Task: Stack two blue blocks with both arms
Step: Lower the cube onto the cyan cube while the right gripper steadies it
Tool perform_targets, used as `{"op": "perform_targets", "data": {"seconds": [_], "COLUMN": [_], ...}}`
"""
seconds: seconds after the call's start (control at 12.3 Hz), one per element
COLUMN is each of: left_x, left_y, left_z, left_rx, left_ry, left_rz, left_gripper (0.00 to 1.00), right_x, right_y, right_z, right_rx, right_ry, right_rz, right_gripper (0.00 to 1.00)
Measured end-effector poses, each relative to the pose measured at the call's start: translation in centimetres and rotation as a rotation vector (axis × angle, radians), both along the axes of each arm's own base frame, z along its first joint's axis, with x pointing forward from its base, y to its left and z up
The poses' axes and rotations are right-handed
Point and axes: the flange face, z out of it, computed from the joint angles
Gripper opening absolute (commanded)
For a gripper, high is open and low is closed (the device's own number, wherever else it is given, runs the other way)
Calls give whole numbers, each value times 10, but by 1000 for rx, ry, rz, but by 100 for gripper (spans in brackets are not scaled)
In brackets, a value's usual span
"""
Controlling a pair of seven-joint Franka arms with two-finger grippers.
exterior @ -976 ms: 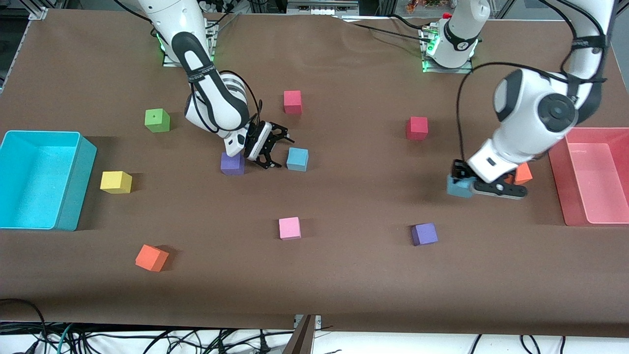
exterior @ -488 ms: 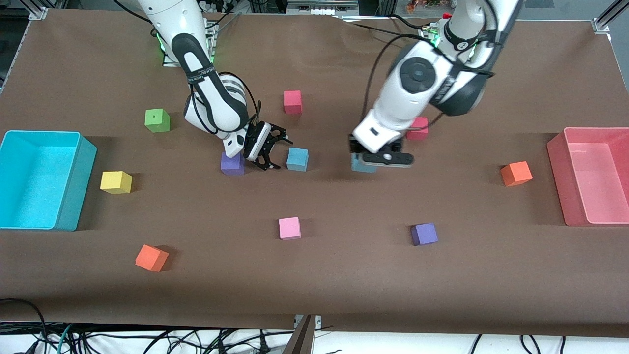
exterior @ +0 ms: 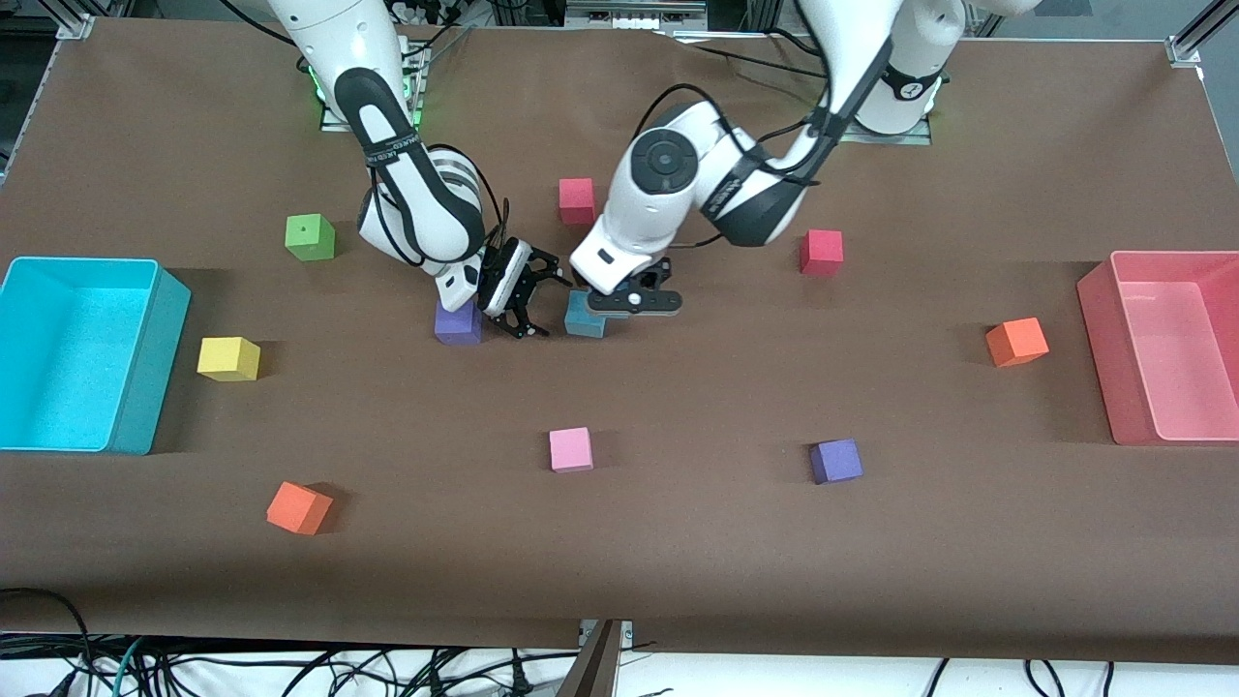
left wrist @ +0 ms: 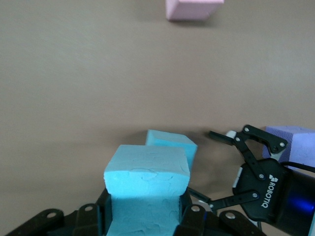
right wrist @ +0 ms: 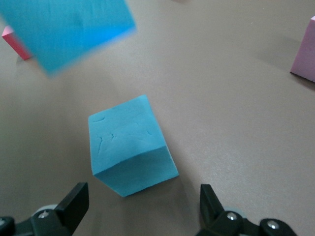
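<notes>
One blue block (exterior: 584, 319) (left wrist: 173, 143) (right wrist: 130, 145) rests on the brown table near its middle. My left gripper (exterior: 631, 300) (left wrist: 146, 216) is shut on the other blue block (left wrist: 147, 169) and holds it just above the resting one, a little off to one side. In the right wrist view the held block (right wrist: 69, 29) shows as a blur above the table block. The left hand hides it in the front view. My right gripper (exterior: 528, 298) (right wrist: 142, 206) (left wrist: 209, 167) stands open and empty low beside the resting block, toward the right arm's end.
A purple cube (exterior: 458, 324) lies against the right hand. A pink cube (exterior: 570, 449) and another purple cube (exterior: 835, 461) lie nearer the front camera. Red, green, yellow and orange cubes are scattered about. A cyan bin (exterior: 145, 387) and a pink bin (exterior: 1099, 339) stand at the table's ends.
The left arm has swept from near the pink bin to the table's middle, carrying its blue block over the resting one. The right gripper has hardly moved.
</notes>
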Motion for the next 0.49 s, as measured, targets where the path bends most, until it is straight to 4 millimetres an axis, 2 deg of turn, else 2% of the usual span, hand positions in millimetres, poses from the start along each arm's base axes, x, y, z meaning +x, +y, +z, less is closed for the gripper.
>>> {"op": "perform_targets", "data": {"seconds": [0.16,0.49], "left_x": [-5,-15], "left_y": [-14,-27], "left_z": [-16,-31], "left_rx": [14,30], "left_ry": [3,6], "left_rz": [-15,-38], "left_gripper": [0,0], "right_x": [0,-1], "right_y": [0,0], "right_z": [-1,-2], "right_rx": [-3,-10], "right_ry": [-8,-36], "right_rz": [9,37], "right_gripper": [100,100]}}
